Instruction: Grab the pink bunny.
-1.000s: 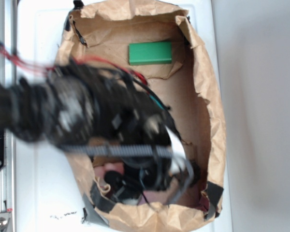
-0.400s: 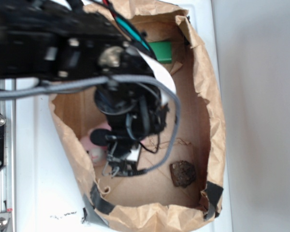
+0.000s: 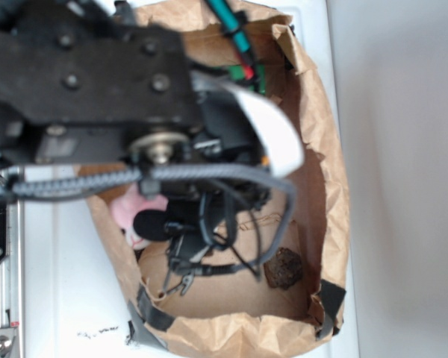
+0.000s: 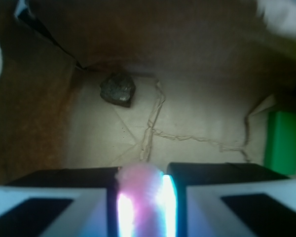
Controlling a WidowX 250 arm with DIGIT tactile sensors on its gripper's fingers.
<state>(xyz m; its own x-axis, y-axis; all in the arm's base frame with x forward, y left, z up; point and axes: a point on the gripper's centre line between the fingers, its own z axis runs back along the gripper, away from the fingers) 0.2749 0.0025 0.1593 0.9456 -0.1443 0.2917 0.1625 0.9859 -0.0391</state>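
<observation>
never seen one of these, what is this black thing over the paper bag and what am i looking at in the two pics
The black thing is a robot arm reaching into a torn-open brown paper bag. One picture looks down from outside; the other comes from a camera on the arm's wrist, looking past its claw. On the bag floor lie a dark brown rock-like lump and, by the far wall, a green rectangular block. The claw's two jaws are closed on something soft and pink, the small pink plush bunny, seen blurred in the wrist view.

- Brown paper bag (image 3: 325, 179) lying open, edges crumpled and torn
- Dark rock-like lump (image 4: 117, 89) on the bag floor — near a corner
- Green block (image 4: 283, 142) at the far end
</observation>
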